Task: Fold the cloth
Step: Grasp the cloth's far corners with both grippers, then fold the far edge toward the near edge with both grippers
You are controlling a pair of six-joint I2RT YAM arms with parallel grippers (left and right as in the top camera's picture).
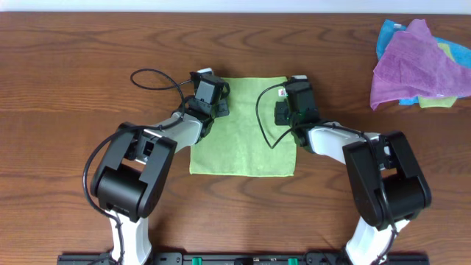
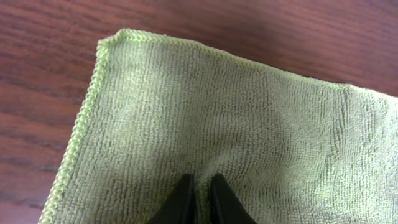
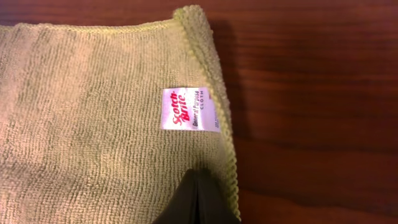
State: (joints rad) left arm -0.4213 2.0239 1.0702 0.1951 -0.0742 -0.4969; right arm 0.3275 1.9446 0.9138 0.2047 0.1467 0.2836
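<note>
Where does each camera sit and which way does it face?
Overhead: above the table, facing straight down at the cloth; left arm, right arm show.
Left wrist: left arm, facing the cloth's corner; left tool tips show.
Right wrist: right arm, facing the white tag; right tool tips show.
Shared: the tag, in overhead and right wrist.

Overhead, you can't see the far left corner of the cloth (image 1: 243,136), because the left gripper (image 1: 208,94) sits over it. In both wrist views the bottom edge cuts off the fingers and the cloth runs out of frame. The smallest print on the tag (image 3: 188,109) is too blurred to read. The blue cloth (image 1: 388,33) is mostly buried under the purple cloth (image 1: 412,62), and the right edge clips that pile.
</note>
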